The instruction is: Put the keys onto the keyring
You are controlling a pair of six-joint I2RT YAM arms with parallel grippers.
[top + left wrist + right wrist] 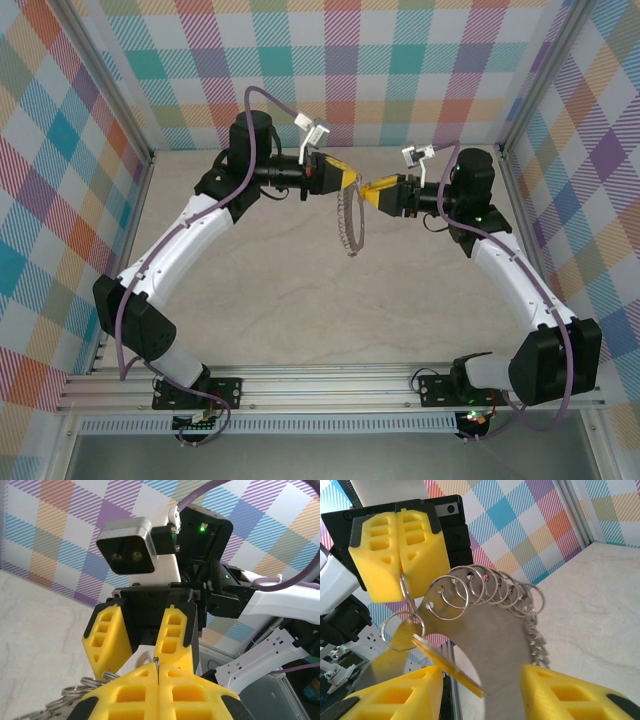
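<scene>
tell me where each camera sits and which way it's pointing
Top external: above and behind the bases, looking down on the table; the left arm and right arm show, left gripper and right gripper facing each other.
Left wrist: on the left arm, looking along its own shut fingers at the right gripper.
Right wrist: on the right arm, looking past its own open fingers at the left gripper, shut on the keyring.
Shared: both wrist views show the keyring's rings.

Tip to tip: one shut, one open.
Your left arm (190, 235) and right arm (520, 280) bowed outward from their bases, wrists nearly level; the left gripper (350, 180) had its fingers (375, 555) pressed together, while the right gripper (480, 690), facing it closely, held its fingers well apart.
</scene>
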